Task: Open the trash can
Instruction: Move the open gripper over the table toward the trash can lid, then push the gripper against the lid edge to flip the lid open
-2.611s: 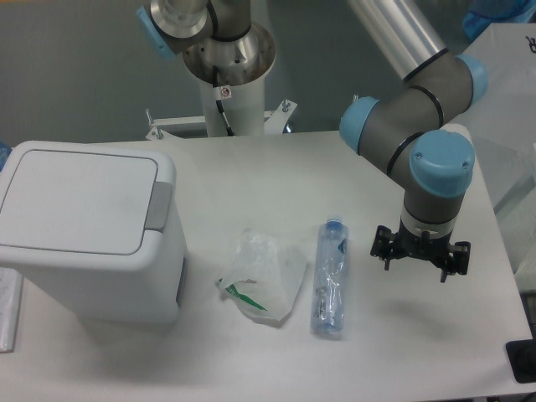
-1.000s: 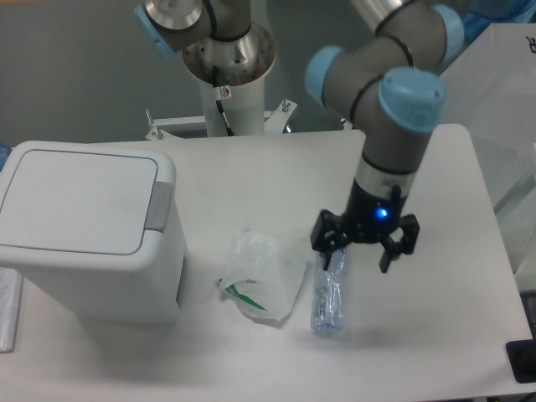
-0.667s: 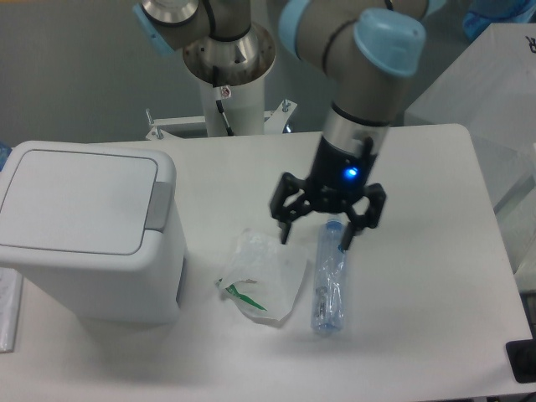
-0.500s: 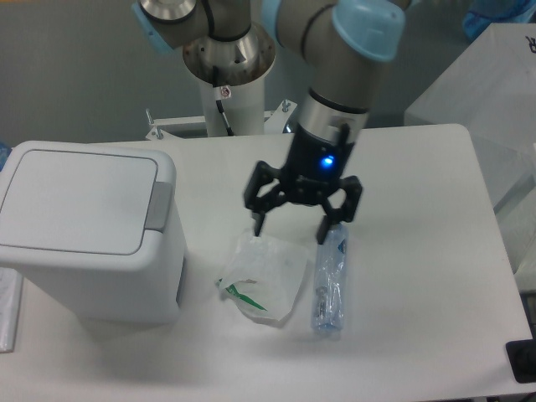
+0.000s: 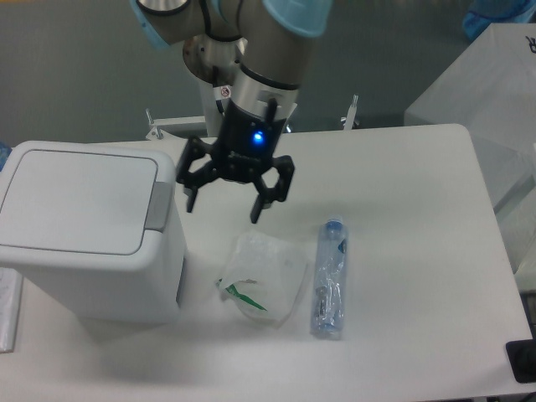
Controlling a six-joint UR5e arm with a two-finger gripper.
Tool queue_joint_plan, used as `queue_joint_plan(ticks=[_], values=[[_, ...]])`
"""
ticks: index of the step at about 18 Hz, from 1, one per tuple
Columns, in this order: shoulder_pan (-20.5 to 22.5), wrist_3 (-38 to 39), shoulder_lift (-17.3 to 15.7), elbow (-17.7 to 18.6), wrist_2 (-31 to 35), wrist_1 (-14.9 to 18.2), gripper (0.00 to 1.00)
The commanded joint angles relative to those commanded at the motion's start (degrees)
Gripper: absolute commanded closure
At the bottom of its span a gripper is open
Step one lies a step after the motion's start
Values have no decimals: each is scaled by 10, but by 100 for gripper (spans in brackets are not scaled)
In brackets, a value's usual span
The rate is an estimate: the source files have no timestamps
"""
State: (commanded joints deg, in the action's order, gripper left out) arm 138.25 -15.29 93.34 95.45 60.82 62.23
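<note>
1. Down at the front of the table [image 5: 402,352] lie a clear bag [image 5: 261,289] with green print and a clear bottle [image 5: 329,280] with a blue cap. They are side by side but not touching. They are not part of this job.
2. On the left side sits the trash can [image 5: 88,230], a big white box. Its flat lid [image 5: 79,201] is shut. A grey tab [image 5: 159,205] sits on the right edge of the lid.
3. A bit farther back hangs the gripper [image 5: 224,207], up in the air, just to the right of the trash can.
4. Its two fingers are spread wide and point down. Nothing is between them, and they touch nothing.
5. I think the job now is to get to the grey tab. The lid is not open yet.
6. To do it well, the gripper should go a little more to the left, sit right over the tab, and then push down softly.
7. It should stay away from the bag and the bottle.
</note>
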Motion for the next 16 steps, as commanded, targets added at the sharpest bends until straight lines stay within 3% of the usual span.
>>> queue_joint_plan(ticks=[16], values=[[-11, 2, 14, 9, 4, -29, 0]])
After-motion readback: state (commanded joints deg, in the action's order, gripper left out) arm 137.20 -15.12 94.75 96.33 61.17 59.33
